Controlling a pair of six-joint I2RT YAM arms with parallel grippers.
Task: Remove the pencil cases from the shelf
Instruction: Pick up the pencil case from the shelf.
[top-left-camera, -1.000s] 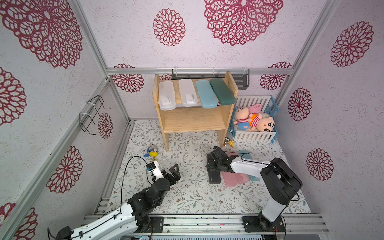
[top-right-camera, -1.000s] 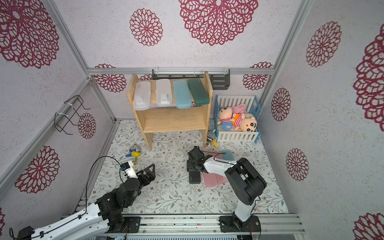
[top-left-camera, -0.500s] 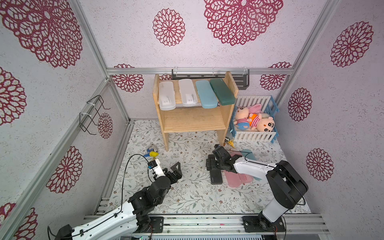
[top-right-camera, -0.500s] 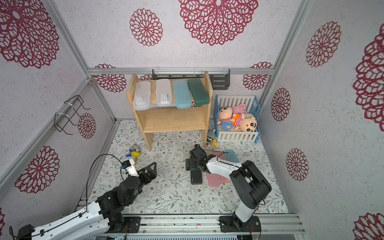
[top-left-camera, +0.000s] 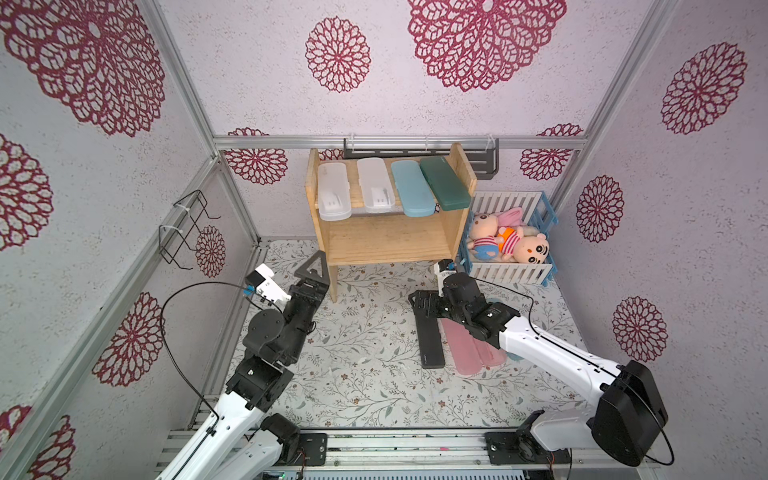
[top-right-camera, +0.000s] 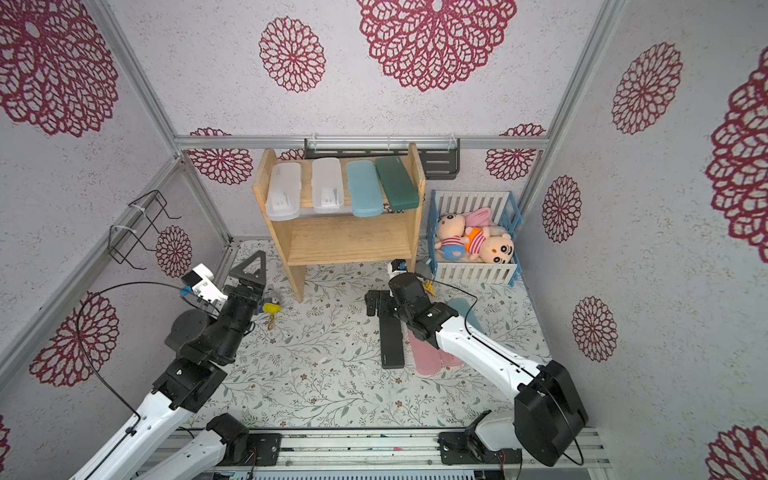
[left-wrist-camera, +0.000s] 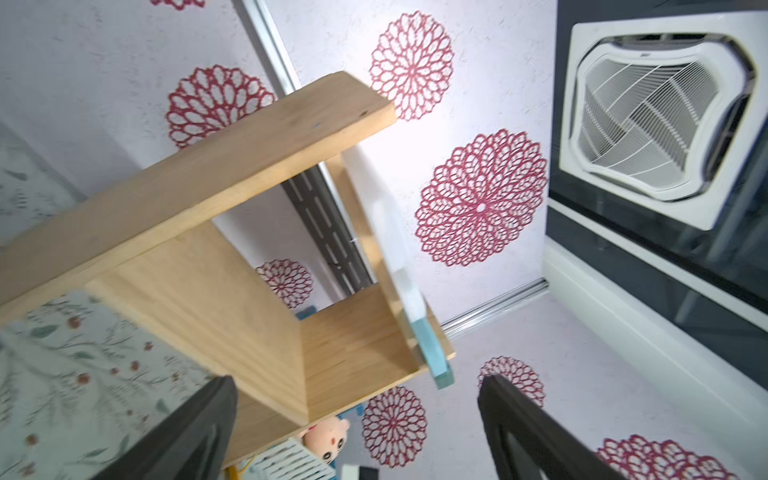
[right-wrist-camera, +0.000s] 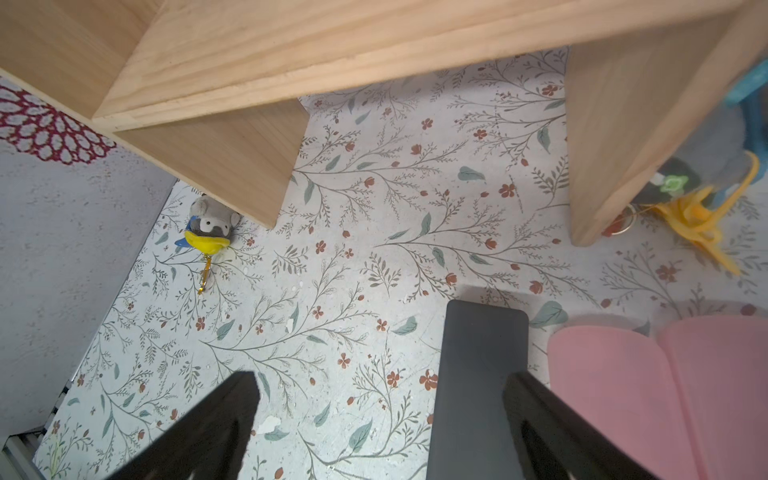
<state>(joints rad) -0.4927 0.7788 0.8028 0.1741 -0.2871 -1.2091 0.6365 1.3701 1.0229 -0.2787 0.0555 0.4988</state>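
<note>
right pincer (right-wrist-camera: 380, 384) open, empty, over end of black case (top-left-camera: 430, 343) lying on table (top-left-camera: 365, 332) beside pink cases (top-left-camera: 467, 349). left pincer (left-wrist-camera: 358, 380) open, pointing up at shelf (top-left-camera: 386, 243). four cases (top-left-camera: 376, 185) on top tier overhang front edge; clumsy grip may knock neighbour off.

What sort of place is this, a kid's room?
Probably a lab booth dressed as one: papered panels on metal framing, two robot arms on a rail, a wooden shelf of pencil cases, a crate of plush toys.
</note>
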